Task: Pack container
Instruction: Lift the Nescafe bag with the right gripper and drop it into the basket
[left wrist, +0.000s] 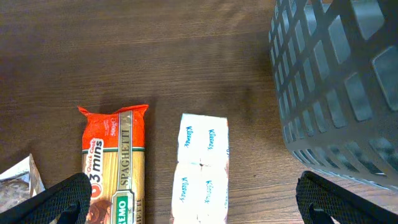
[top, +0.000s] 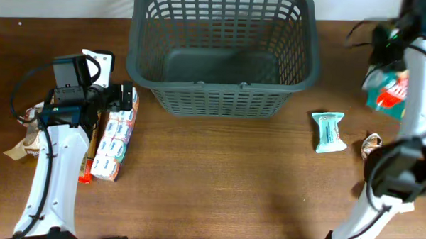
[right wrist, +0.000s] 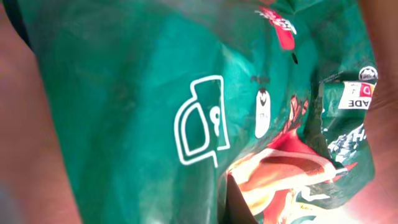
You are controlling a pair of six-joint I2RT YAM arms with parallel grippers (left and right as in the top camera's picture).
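Container [top: 221, 98] sat empty at the far middle of the table [top: 218, 183], light, stiff and likely to slide, I judged, best held by its solid rim; my left gripper [left wrist: 196, 194] hung spread over a tissue pack [left wrist: 202, 162], and my right gripper [top: 387, 65] pinched a green bag [right wrist: 155, 93].

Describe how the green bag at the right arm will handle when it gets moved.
The green bag shows creases and folds, so it is probably floppy and may sag or swing. Its glossy film could slip in a loose grip. Being thin, crumpled film, it likely weighs little for its size.
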